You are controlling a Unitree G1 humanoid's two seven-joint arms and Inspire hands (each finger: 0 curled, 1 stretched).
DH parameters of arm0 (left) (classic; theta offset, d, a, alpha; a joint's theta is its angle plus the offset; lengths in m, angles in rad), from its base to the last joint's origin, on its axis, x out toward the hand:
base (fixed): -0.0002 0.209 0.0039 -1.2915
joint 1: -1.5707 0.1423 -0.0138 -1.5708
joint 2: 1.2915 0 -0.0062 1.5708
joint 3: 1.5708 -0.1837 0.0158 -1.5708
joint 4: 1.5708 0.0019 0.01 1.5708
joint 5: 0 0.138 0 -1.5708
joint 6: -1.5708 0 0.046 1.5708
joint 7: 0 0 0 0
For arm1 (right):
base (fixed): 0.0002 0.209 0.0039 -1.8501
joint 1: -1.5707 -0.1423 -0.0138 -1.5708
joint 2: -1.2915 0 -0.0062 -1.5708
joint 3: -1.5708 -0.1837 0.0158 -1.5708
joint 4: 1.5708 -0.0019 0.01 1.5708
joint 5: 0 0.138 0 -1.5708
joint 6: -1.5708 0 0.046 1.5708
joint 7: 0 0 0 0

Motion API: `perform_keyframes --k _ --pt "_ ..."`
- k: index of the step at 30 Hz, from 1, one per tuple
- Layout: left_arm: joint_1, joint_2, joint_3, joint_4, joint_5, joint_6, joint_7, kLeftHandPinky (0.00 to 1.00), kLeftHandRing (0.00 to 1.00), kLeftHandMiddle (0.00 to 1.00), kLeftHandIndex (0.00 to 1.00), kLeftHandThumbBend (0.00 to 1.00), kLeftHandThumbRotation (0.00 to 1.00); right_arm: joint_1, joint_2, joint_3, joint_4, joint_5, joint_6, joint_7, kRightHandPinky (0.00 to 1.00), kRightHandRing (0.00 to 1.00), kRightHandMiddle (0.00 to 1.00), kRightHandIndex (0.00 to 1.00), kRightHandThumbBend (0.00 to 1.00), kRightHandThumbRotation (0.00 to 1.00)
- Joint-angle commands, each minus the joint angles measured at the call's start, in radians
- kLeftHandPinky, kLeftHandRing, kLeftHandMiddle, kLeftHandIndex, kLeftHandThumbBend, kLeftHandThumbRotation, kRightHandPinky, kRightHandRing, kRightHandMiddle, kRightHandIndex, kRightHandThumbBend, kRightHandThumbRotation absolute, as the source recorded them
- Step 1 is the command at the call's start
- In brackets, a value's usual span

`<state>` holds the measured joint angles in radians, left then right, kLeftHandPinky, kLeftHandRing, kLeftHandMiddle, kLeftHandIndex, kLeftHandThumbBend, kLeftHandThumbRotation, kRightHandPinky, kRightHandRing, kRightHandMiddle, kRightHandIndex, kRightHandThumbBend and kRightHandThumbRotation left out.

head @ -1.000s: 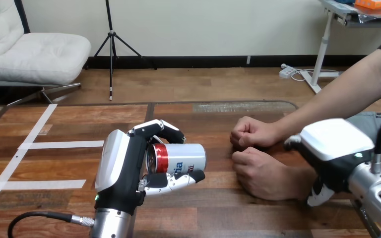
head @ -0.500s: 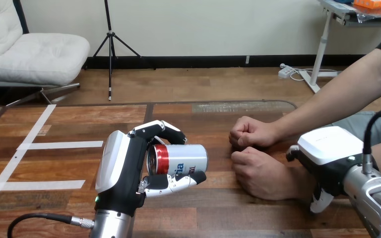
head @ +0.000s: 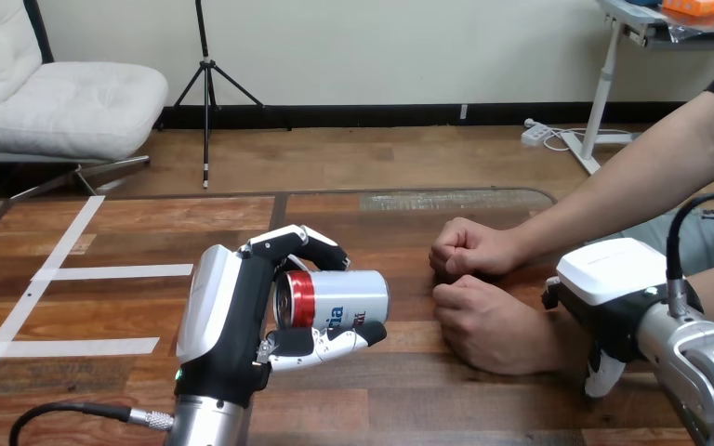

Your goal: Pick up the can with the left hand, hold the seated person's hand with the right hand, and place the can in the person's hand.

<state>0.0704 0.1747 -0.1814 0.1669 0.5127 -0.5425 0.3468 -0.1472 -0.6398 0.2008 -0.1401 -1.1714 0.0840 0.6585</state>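
Can [head: 344, 295], red and silver, on its side, clasped in left robot hand [head: 232, 325] at middle of wooden bench [head: 409, 400]. Person's far hand [head: 469, 249] and person's near hand [head: 488, 321], both curled, rest on bench right of can, apart from it. Right robot hand [head: 614, 288] beside near wrist; grip cannot be told. White tape strips [head: 116, 271] at bench left.

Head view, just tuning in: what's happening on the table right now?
The left hand has its fingers and thumb curled round a red and silver can, held on its side. The person's nearer hand and farther hand lie closed on the wooden table at the view's right. The right hand sits at the wrist of the nearer one. The can is not yet handed over.
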Motion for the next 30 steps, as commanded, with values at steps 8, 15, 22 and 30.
perform_keyframes --k 8,15,22,30 --pt "-0.043 -0.007 0.024 -0.086 -0.012 -0.039 0.014 0.31 0.36 0.41 0.44 0.72 0.00 -0.109 -0.006 0.025 0.026 -0.033 0.038 0.031 0.73 0.81 0.80 0.78 0.76 0.10" --pt "-0.044 -0.007 0.025 -0.086 -0.015 -0.042 0.009 0.31 0.36 0.41 0.44 0.72 0.00 -0.115 0.000 0.042 0.044 -0.053 0.064 0.035 0.71 0.80 0.79 0.77 0.78 0.11" --pt "-0.039 -0.008 0.025 -0.089 -0.020 -0.041 0.003 0.31 0.36 0.41 0.44 0.72 0.00 -0.116 0.004 0.062 0.067 -0.088 0.090 0.031 0.69 0.78 0.77 0.74 0.76 0.06" --pt "-0.037 -0.007 0.026 -0.087 -0.023 -0.045 0.000 0.31 0.36 0.41 0.44 0.71 0.00 -0.124 0.012 0.085 0.096 -0.119 0.123 0.031 0.60 0.68 0.70 0.66 0.70 0.01"
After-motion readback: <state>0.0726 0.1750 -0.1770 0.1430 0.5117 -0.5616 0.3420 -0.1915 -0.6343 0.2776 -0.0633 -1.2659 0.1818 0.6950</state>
